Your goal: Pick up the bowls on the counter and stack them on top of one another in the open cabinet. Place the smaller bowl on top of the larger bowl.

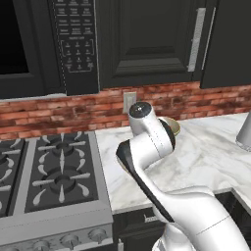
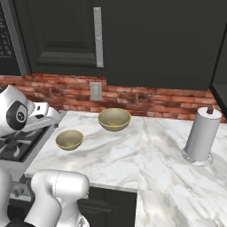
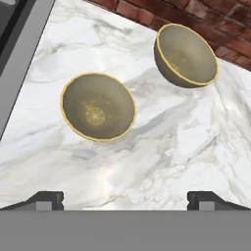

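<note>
Left base view: a bowl's rim peeks past the arm. Right base view: 2 bowls upright on the counter, small bowl near-left, large bowl far-right, apart. Hand view: gripper jaws wide, empty.

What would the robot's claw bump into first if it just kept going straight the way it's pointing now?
Probably the bare counter. The open gripper points down at the marble between and just short of the two bowls; the smaller bowl lies slightly left of that line, the larger bowl further off. Depth is uncertain.
</note>
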Robot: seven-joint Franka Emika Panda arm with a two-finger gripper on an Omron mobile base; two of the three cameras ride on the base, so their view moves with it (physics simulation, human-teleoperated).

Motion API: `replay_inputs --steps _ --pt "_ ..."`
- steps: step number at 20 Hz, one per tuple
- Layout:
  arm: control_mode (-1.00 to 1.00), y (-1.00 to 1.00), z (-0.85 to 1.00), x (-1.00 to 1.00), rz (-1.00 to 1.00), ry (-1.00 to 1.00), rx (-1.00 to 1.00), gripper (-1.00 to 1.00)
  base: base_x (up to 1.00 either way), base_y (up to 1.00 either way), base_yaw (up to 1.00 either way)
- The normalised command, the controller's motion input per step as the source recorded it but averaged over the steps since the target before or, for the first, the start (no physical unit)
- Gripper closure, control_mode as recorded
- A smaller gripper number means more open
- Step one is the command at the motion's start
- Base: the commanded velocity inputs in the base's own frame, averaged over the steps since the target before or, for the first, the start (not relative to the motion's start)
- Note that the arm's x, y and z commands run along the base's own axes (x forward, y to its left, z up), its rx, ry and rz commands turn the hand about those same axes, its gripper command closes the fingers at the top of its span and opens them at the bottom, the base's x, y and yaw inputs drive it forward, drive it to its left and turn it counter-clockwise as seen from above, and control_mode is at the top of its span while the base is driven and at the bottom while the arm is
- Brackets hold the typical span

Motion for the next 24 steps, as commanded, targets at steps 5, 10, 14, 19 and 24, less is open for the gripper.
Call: replay_inputs --steps 5,10,14,19,24 --pt "-1.0 0.28 -0.4 0.13 0.0 0.03 -0.12 -1.0 0.0 0.0 0.0" --pt "-1.0 0.23 -0.32 0.1 0.0 0.01 -0.09 -1.0 0.0 0.0 0.0" --pt "-1.0 0.21 -0.29 0.12 0.0 0.01 -0.08 -1.0 0.0 0.0 0.0" --pt "-1.0 0.11 -0.3 0.3 0.0 0.09 -0.08 -1.0 0.0 0.0 0.0" --pt "-1.0 0.03 -0.35 0.43 0.0 0.12 -0.09 -1.0 0.0 0.0 0.0"
